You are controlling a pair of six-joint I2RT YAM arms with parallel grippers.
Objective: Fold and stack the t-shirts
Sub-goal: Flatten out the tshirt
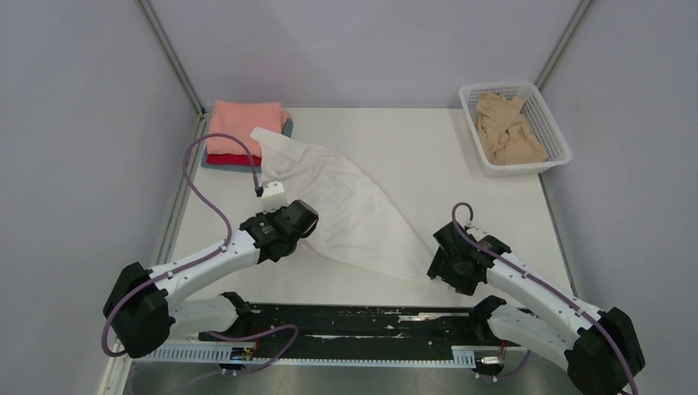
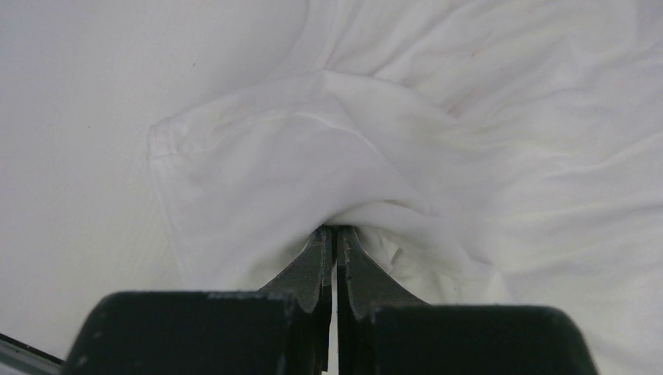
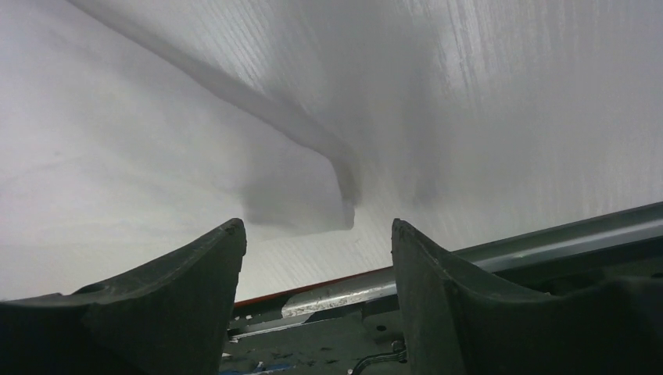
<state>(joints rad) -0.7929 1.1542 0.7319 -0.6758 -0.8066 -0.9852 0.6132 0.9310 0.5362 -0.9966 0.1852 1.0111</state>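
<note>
L gripper (image 2: 335, 232) clamped on white t-shirt (image 1: 362, 214) at its left edge, mid-table; R gripper (image 3: 317, 226) jaws wide, by shirt's near-right corner.

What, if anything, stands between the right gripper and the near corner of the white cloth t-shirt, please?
Nothing visible does. The open right gripper directly faces a corner of the white cloth t-shirt. The left gripper is shut on the cloth farther along, out of the way.

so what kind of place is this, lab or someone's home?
Probably a lab cell: grey walls with metal posts, left arm and right arm mounted at a white table, a folded shirt stack and a basket.
</note>
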